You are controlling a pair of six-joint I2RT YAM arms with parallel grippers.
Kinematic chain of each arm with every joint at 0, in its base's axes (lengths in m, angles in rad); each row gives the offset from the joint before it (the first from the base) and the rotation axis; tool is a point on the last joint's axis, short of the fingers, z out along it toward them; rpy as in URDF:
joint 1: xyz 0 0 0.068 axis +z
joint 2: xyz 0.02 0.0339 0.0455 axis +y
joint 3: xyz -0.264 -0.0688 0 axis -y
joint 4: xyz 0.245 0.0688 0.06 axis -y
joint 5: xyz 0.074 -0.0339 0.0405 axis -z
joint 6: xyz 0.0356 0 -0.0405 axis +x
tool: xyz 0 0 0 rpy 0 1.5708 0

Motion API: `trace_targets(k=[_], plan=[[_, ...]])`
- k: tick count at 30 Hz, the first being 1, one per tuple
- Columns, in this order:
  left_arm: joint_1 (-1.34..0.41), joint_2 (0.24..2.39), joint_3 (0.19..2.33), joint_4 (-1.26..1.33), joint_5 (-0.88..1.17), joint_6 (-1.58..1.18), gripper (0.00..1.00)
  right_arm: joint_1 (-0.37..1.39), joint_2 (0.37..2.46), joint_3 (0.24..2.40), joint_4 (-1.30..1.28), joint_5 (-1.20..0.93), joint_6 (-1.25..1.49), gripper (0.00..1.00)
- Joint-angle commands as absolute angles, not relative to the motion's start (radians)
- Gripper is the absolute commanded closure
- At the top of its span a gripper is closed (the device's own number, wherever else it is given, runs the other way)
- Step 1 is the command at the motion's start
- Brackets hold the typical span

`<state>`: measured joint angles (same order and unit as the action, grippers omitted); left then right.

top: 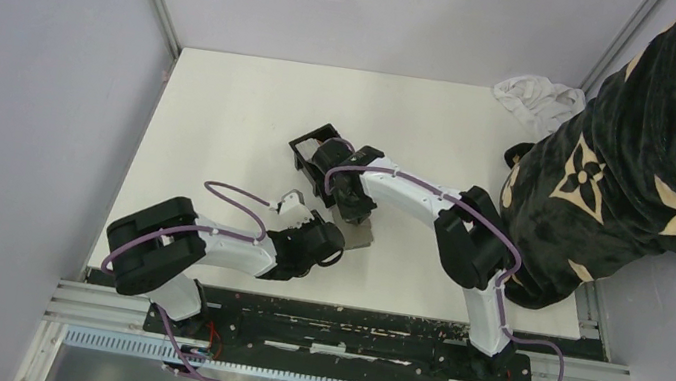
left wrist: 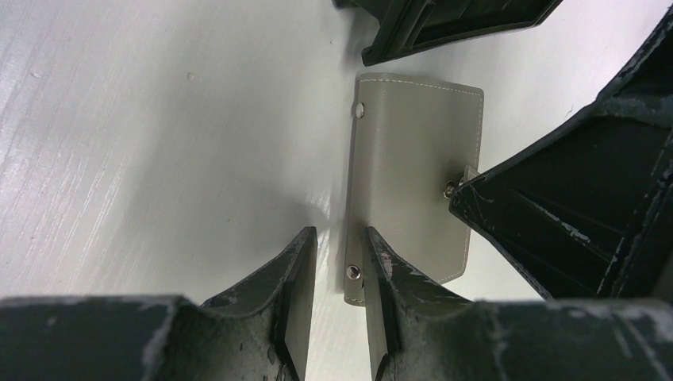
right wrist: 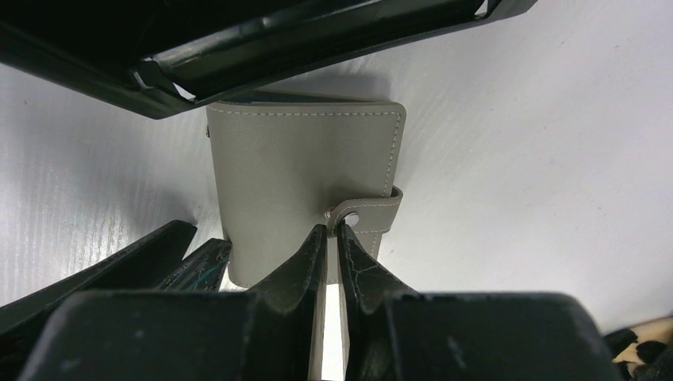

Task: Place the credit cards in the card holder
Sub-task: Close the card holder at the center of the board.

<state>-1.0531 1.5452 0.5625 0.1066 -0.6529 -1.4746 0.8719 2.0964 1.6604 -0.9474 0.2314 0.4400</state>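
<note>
A grey, stitched leather-look card holder (right wrist: 301,159), folded flat with a snap tab, lies on the white table (top: 224,113) near its middle. It sits just off the 5 o'clock corner of an open-top black plastic box (top: 305,145).

The right gripper (right wrist: 333,230) reaches in from 1 o'clock. Its fingers are drawn almost together, with the tips at the end of the snap tab. Whether they pinch it cannot be told.

The left gripper (left wrist: 340,238) comes from 8 o'clock, its fingers a narrow gap apart. They straddle the holder's riveted edge, one finger (left wrist: 295,294) over bare table, and clamp nothing.
</note>
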Motion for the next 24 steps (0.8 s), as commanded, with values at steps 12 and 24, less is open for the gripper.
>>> trace_targets(k=[12,24], plan=[[-1.055,1.584,0.551,0.031,-0.629,-1.412,0.64,0.861,2.128,1.701,-0.924,0.250,0.437,0.85],[-1.055,1.595,0.556,0.030,-0.629,-1.408,0.64,0.856,2.144,1.702,-0.928,0.225,0.430,0.86]])
